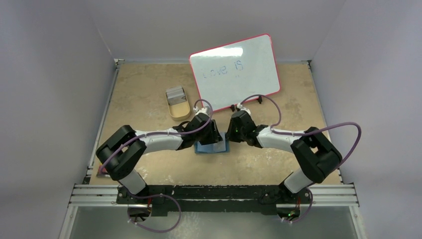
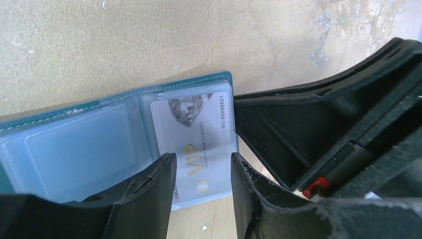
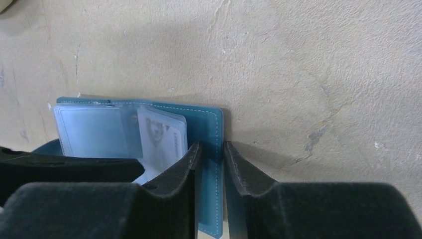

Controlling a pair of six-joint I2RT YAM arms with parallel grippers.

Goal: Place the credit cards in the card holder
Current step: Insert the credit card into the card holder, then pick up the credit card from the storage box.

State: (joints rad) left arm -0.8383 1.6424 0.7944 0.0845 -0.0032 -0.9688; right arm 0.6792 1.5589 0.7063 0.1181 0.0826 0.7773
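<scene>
The tan, scuffed fibreboard tabletop (image 1: pixel 298 99) carries a pink-rimmed whiteboard (image 1: pixel 234 72) at 12 o'clock. A tan oval tray (image 1: pixel 179 114) lies at 10 o'clock from the centre. The small teal-blue folding card holder (image 3: pixel 204 115) lies open and flat at the centre, between the two arms.

The left tool (image 2: pixel 202 158) has its jaws part open over a silver-grey plastic VIP card (image 2: pixel 191 124) and is not clenched on it. The card lies fully in the holder's clear sleeve at the 3 o'clock side.

The right tool (image 3: pixel 211 147) stands released with a narrow gap. Its tips point down over the stitched 3 o'clock edge of the cover, probably pinning it.

The grey stack of credit cards (image 1: pixel 175 93) waits in the tray's 12 o'clock end.

The cards look light, stiff and slippery, so they are best taken by their long edges. The holder is soft and would likely slide unless it is held down.

Both tools hide part of the holder's 12 o'clock side, but I can tell that the card sits well down in the sleeve. No snap tab shows, and the stack is too small to count.
</scene>
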